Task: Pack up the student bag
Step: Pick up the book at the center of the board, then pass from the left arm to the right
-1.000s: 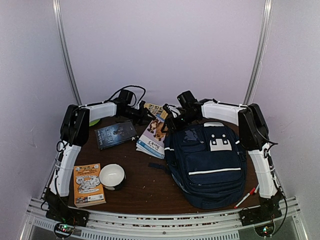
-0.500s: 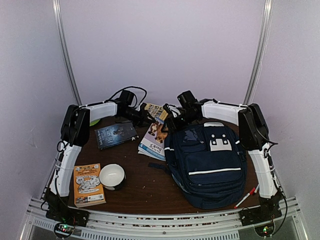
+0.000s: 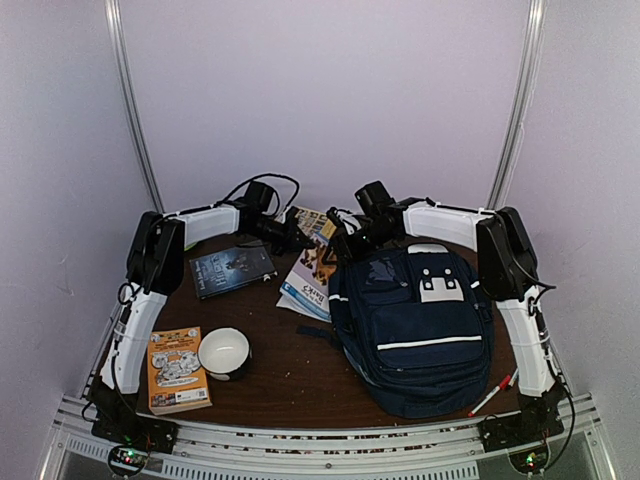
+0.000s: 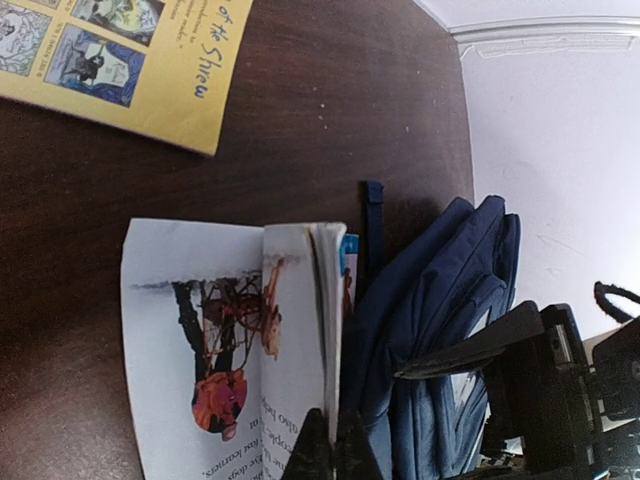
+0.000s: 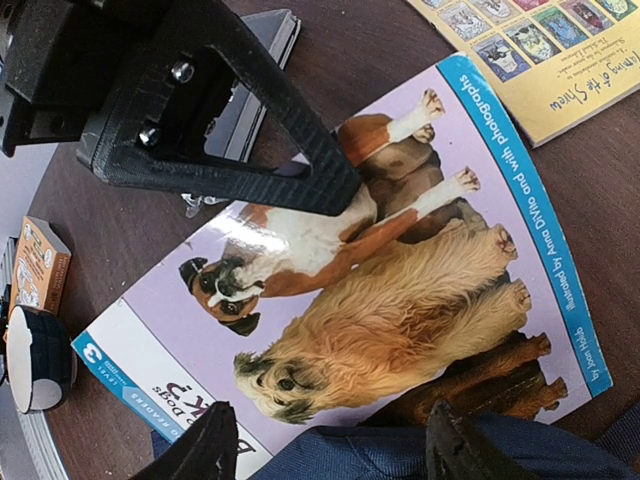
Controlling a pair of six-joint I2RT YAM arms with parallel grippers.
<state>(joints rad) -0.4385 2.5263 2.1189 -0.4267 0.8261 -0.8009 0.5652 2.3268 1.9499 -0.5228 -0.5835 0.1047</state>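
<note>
My left claw (image 4: 333, 452) is clamping the dog book (image 4: 200, 330) by its edge, and the student bag (image 4: 430, 300) is lying just to its right. My right claw (image 5: 330, 442), standing apart, is sitting over the dog book's edge, beside the bag.

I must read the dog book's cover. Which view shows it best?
Right wrist: the dog book fills the frame, its dogs clear. Top external shows it small beside the student bag. Left wrist shows its edge and a different face.

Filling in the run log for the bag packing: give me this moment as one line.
left gripper: shut on dog book edge | right gripper: open over dog book | student bag: on table, dog book outside
</note>
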